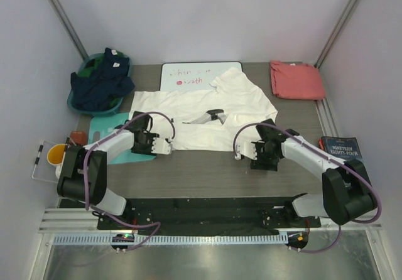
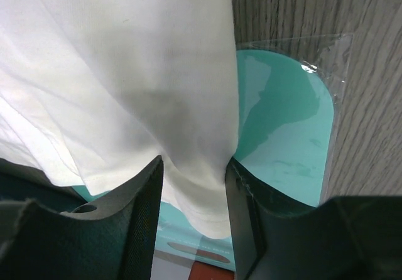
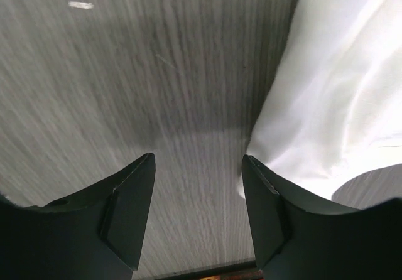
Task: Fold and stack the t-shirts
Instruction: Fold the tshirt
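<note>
The cream-white t-shirt (image 1: 188, 107) lies spread across the middle of the table, with a small dark print (image 1: 213, 115) near its centre. The salmon-red t-shirt (image 1: 296, 80) lies folded at the back right. My left gripper (image 1: 164, 147) is at the white shirt's near-left corner. In the left wrist view it (image 2: 195, 167) is closing on a bunched fold of the white cloth (image 2: 138, 73), above the teal board (image 2: 282, 129). My right gripper (image 1: 244, 152) is open and empty over bare table (image 3: 198, 164), with the shirt's edge (image 3: 339, 104) just to its left.
A blue basin (image 1: 75, 104) with dark clothes stands at the back left. A whiteboard (image 1: 182, 76) lies partly under the white shirt. The teal board (image 1: 103, 129) lies at the left. An orange cup (image 1: 56, 154) sits in a clear tray at the left edge. A book (image 1: 342, 147) lies at the right.
</note>
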Robot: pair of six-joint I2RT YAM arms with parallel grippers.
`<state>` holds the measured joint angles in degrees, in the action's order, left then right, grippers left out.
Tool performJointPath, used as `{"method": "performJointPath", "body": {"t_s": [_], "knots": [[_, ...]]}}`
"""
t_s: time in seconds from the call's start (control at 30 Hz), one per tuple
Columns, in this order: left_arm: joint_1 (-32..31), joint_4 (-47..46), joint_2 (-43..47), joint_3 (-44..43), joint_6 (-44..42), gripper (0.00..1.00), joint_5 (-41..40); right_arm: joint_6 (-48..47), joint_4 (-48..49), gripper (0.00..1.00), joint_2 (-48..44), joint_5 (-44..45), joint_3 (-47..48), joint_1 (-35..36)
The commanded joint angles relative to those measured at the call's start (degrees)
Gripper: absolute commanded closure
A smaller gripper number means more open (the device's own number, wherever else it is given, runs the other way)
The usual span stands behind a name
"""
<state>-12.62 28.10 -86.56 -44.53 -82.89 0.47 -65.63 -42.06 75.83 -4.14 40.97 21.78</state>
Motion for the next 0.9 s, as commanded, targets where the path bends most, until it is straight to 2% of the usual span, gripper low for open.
{"method": "performJointPath", "body": {"t_s": [0.0, 0.33, 0.47, 0.57, 0.63, 0.67, 0.7, 0.73, 0.77, 0.87], "knots": [[0.23, 1.34, -0.89, -1.35, 0.45, 0.55, 0.85, -1.00, 7.34, 0.37, 0.89, 2.65, 0.34, 0.28], [0.23, 3.54, -2.55, -2.75, 1.07, 0.62, 0.94, -2.40, 12.88, 0.38, 5.63, 3.70, 1.31, 0.37], [0.23, 4.60, -3.08, -3.45, 1.24, 0.69, 1.03, -2.84, 15.17, 0.40, 8.27, 3.88, 0.52, 0.28], [0.40, 5.74, -3.35, -3.81, 1.06, 0.76, 1.55, -3.02, 16.22, 0.48, 10.38, 3.88, 0.43, 0.28], [0.49, 7.32, -3.17, -3.89, 0.63, 0.85, 1.99, -3.37, 16.40, 0.56, 10.74, 3.88, 0.08, 0.28], [0.49, 7.84, -3.00, -3.81, 0.45, 0.89, 2.17, -3.46, 16.49, 0.61, 10.57, 3.88, -0.01, 0.19], [0.58, 9.59, -2.82, -3.81, 0.19, 0.99, 2.43, -3.54, 16.23, 0.72, 10.48, 3.88, -0.01, 0.19], [0.84, 10.65, -2.12, -3.72, -0.68, 1.00, 2.95, -3.63, 15.18, 0.79, 10.13, 6.05, 0.07, 0.19], [0.93, 11.97, -1.68, -3.72, -1.39, 1.00, 3.39, -3.98, 14.39, 0.91, 9.43, 6.16, 0.16, 0.11], [1.37, 19.25, 0.25, -3.54, -4.29, 1.00, 4.62, -5.38, 10.61, 0.99, 6.27, 5.99, 0.34, -0.07]]}}
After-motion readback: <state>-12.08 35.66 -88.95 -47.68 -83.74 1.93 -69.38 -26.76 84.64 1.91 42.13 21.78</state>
